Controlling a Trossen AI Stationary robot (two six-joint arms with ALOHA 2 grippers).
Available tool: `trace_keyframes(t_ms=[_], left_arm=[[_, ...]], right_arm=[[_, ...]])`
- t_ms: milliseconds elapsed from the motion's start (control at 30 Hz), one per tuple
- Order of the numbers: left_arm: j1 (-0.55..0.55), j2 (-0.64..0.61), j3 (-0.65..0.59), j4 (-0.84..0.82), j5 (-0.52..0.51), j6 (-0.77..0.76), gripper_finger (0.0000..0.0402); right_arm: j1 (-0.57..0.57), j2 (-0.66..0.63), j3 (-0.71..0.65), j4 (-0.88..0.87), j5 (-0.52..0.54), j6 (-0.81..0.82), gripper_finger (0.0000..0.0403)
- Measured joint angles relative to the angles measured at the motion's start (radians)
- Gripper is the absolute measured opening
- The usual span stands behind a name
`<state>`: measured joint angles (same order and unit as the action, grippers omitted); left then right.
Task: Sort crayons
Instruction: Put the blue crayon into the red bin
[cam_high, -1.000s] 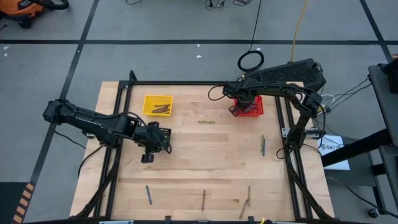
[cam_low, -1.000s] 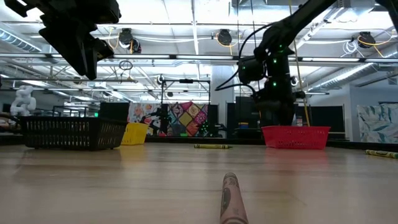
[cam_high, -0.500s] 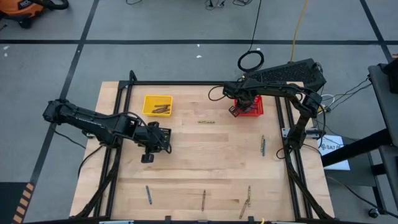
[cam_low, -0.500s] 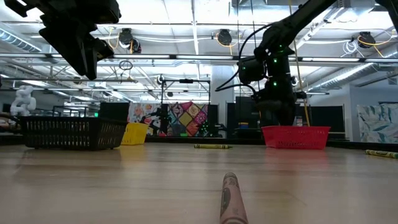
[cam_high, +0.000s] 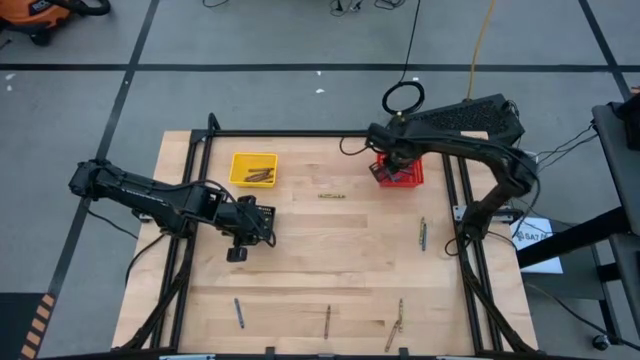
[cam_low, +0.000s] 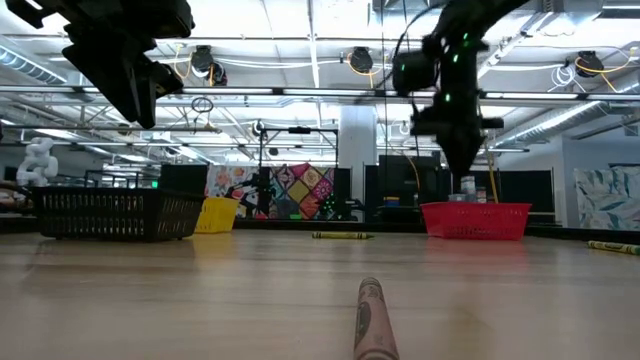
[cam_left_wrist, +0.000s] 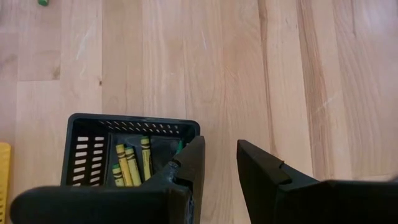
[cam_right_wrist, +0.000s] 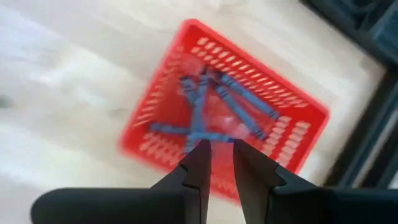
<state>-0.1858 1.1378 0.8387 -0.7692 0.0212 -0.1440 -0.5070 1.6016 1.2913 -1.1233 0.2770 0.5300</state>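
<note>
My right gripper hangs open above the red basket, which holds several blue crayons; nothing is between its fingers. My left gripper waits open over the table's left middle, beside the black basket with yellow-green crayons. The yellow basket at the far left holds brown crayons. Loose crayons lie on the table: one in the far middle, two at the right, several along the near edge.
A black frame runs round the tabletop, with rails down both sides. In the low view the black basket, yellow basket and red basket stand along the far side, and one crayon lies close in front.
My right gripper has risen from low inside the red basket to well above it, shifting a little toward the table's right edge. The baskets and loose crayons have stayed put.
</note>
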Motion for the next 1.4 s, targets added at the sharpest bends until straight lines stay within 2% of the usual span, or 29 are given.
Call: trace_keyframes(t_ms=[200, 567, 767, 900, 1100, 1400], left_arm=[[0.0, 0.0, 0.0, -0.001, 0.0, 0.0, 0.0092], [0.0, 0.0, 0.0, -0.003, 0.0, 0.001, 0.0092], [0.0, 0.0, 0.0, -0.003, 0.0, 0.002, 0.0092], [0.0, 0.0, 0.0, -0.003, 0.0, 0.002, 0.0092], [0.0, 0.0, 0.0, -0.01, 0.0, 0.002, 0.0092], [0.0, 0.0, 0.0, -0.008, 0.0, 0.002, 0.0092]], right_arm=[[0.067, -0.127, 0.003, -0.042, -0.121, 0.118, 0.0055], [0.234, -0.166, 0.003, -0.24, -0.125, 0.42, 0.0055], [0.368, -0.166, -0.004, -0.255, -0.128, 0.623, 0.0055], [0.453, -0.166, -0.061, -0.254, -0.129, 0.742, 0.0055], [0.551, -0.166, -0.201, -0.254, -0.2, 0.889, 0.0055], [0.643, -0.166, -0.348, -0.162, -0.254, 0.996, 0.0055]])
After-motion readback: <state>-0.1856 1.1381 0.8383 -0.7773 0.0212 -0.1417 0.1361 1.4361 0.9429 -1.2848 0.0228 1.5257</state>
